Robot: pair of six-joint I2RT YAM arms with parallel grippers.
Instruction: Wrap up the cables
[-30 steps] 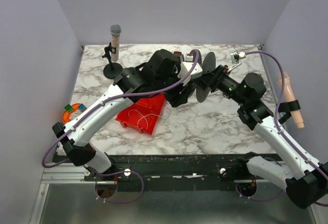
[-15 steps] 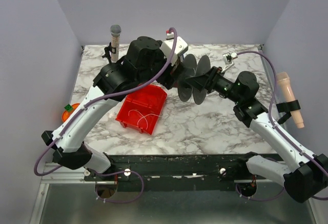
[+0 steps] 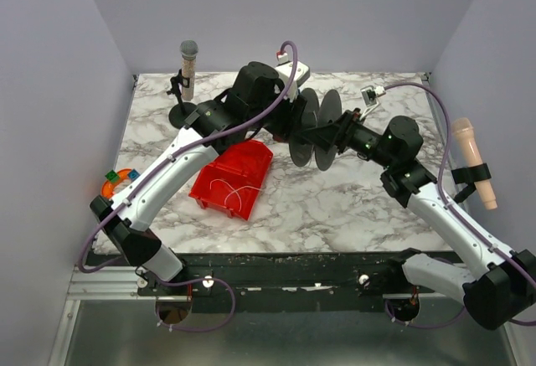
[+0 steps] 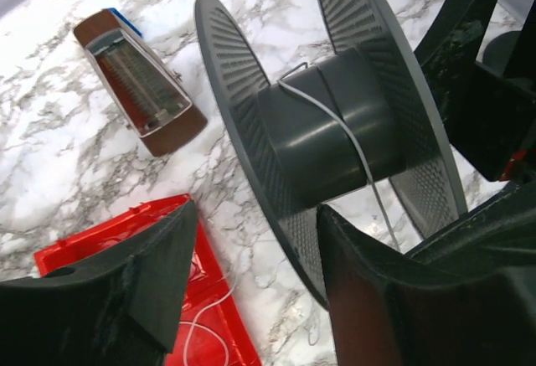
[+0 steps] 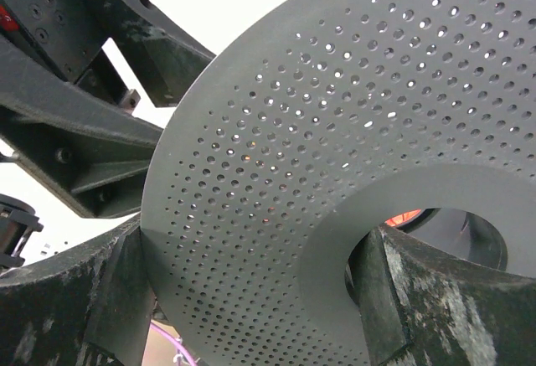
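A black spool [image 3: 316, 129] with two perforated flanges is held on its side above the table centre. My right gripper [image 3: 337, 131] is shut on its outer flange [image 5: 335, 131], one finger [image 5: 100, 299] on the rim side and the other through the hub hole. A thin white cable [image 4: 335, 131] crosses the hub [image 4: 322, 136] and runs down behind my left gripper's right finger [image 4: 394, 299]. My left gripper [image 3: 287, 126] is open [image 4: 251, 286] just beside the near flange. More white cable [image 4: 201, 316] lies in loose loops in the red tray [image 3: 219, 192].
A microphone on a black stand [image 3: 188, 64] is at the back left. A brown and white box [image 4: 138, 81] lies on the marble behind the spool. An orange object [image 3: 115, 186] sits at the left edge. A beige microphone [image 3: 471, 161] hangs at the right wall.
My right gripper held the spool about where it is now a second ago. Since then the spool has stayed put and my left wrist has shifted toward the back.
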